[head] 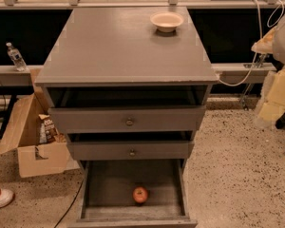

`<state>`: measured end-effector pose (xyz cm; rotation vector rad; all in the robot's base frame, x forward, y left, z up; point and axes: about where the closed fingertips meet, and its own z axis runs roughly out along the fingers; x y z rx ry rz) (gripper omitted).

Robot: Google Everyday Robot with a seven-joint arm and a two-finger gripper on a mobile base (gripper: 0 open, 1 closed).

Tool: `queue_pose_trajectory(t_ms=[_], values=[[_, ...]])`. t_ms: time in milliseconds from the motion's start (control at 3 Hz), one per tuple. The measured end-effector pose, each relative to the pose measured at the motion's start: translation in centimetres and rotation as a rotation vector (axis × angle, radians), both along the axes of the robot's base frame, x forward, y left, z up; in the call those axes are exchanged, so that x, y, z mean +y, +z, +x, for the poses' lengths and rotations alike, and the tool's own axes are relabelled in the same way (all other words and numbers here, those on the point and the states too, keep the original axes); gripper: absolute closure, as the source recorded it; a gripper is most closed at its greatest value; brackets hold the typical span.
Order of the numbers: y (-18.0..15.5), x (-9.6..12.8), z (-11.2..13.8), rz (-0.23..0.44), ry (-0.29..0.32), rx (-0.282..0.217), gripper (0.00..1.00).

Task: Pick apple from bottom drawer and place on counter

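— Where's the gripper [271,101]?
— Pale shape at the right edge, beside the counter [118,51]; its grip I cannot tell.
— And the apple [140,194]?
— Well apart, down-left, on the open bottom drawer's [109,184] floor, near its front.

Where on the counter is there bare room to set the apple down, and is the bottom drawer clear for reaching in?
The counter is bare everywhere except its back right, where the bowl sits. The bottom drawer holds only the apple, near its front middle. The gripper hangs beyond the counter's right edge.
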<state>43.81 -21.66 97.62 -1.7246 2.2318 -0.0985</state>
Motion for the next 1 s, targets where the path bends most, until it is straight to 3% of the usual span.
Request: queue_pose_trajectory(t_ms=[333,667,1000], values=[[-0.5,0.3,0.0,0.016,-0.003,0.004,0.00],[-4.8,3.0,-0.3,0.158,-0.026,0.047,0.00],[-10.9,10.4,-1.4,0.395,-0.074,0.097,0.00]])
